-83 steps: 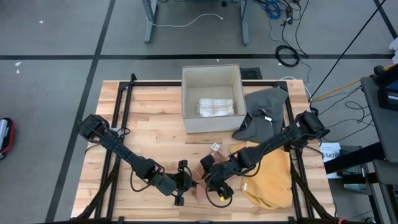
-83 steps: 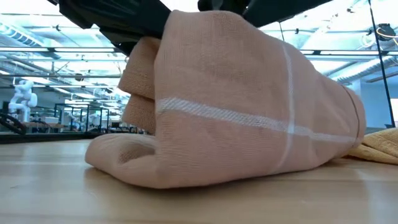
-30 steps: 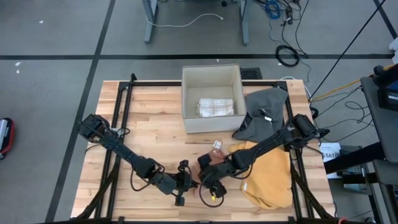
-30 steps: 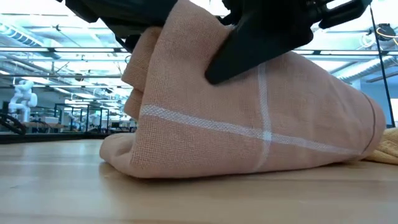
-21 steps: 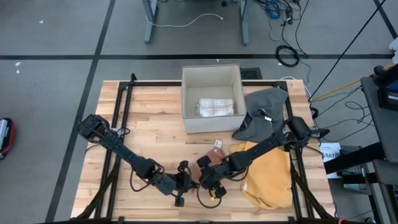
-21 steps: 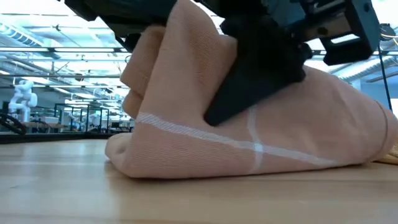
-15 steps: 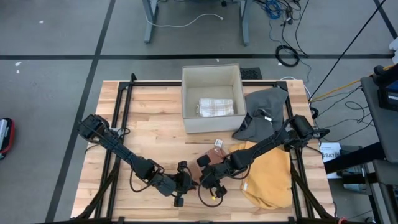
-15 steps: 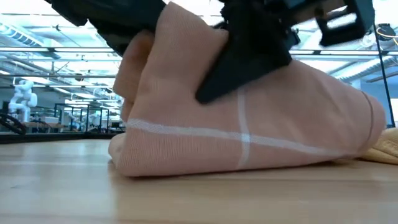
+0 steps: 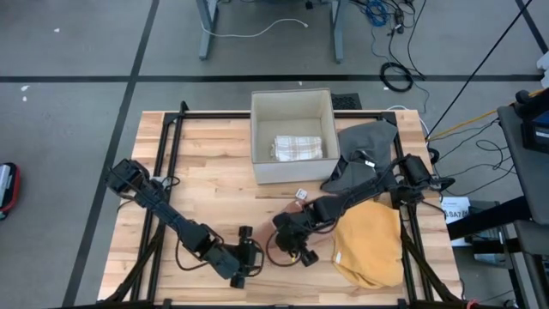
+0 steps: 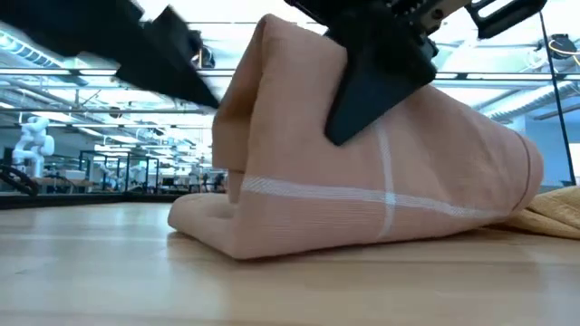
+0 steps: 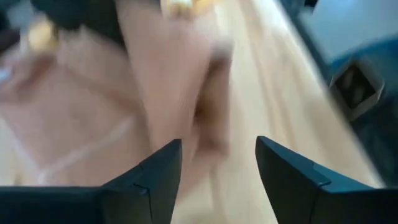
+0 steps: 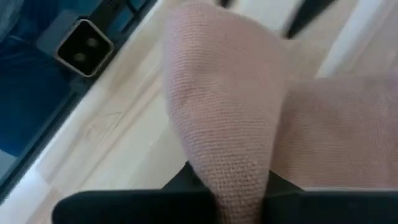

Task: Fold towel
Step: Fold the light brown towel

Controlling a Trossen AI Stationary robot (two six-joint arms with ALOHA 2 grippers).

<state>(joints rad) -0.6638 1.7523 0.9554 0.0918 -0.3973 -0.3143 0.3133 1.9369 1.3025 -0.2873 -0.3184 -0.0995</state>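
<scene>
At the near edge of the pale wooden plank worktop [image 9: 214,172] lies the salmon-pink woven towel with thin white stripes [image 10: 381,190], bunched into a rounded, partly folded heap whose one side rises in a steep flap. The left gripper [image 9: 243,257] sits low just beside the heap's left side; in its wrist view its two dark fingers [image 11: 152,180] stand apart with the pink cloth ahead of them and nothing between them, so it has let go and holds nothing. The right gripper [image 9: 292,243] is on top of the heap, its fingers closed tight with a fold of the pink towel pinched between them; in the low view that dark gripper grips the raised part of the cloth.

To the right of the pink towel, touching its edge, lies a mustard-yellow cloth [image 9: 371,242] in a loose heap. Farther back, a dark grey cloth [image 9: 364,154] is crumpled near the right rail. Beside it, at the far middle of the worktop, stands a square beige fabric box [image 9: 292,107] with a folded cream checked towel [image 9: 298,147] inside. Beyond the worktop is grey floor with cables [image 9: 390,51].
</scene>
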